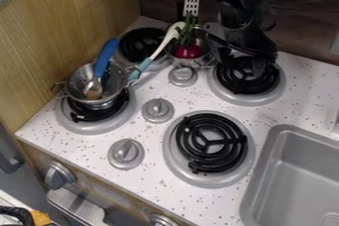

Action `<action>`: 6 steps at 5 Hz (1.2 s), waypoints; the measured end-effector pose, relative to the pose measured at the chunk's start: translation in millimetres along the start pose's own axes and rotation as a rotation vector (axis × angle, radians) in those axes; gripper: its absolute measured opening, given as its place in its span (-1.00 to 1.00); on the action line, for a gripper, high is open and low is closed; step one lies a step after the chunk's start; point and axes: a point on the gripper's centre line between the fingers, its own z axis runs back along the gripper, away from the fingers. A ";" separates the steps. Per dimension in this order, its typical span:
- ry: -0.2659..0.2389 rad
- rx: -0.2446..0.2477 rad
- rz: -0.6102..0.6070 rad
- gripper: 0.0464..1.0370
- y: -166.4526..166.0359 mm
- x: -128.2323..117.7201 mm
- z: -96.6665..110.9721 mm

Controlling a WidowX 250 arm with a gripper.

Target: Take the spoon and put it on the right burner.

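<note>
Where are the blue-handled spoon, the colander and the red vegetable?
Blue-handled spoon (104, 59): camera view, on its blue handle.
Colander (79, 78): camera view, on its inner wall, left side.
Red vegetable (188, 51): camera view, on its round red body.

The robot's arm (242, 2) is black all over, from its upper part down to the hand (242, 64). The upper part is bulky and uneven in outline, with blocky, angular pieces and small pale glints along its surfaces. Below that comes a thick, rounded section (237, 18), dark and fairly smooth, with a faint greyish sheen. A thin, dark, curved strand (271, 18), perhaps a cable, bows out beside it. The hand is wider than that section, with a broad, angular body in the same black. Screws and markings are too small to tell.
</note>
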 end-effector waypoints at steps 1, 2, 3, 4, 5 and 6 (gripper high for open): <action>0.038 0.001 0.000 0.92 -0.1 -11.2 -9.3; 0.020 0.014 0.010 0.92 11.3 -15.7 -12.5; 0.056 0.038 0.028 0.92 27.3 -21.0 -11.2; 0.082 0.106 0.100 0.92 57.9 -11.1 12.7; 0.068 0.155 0.148 0.92 92.0 -15.9 19.4; 0.057 0.207 0.142 0.92 116.6 -19.0 22.6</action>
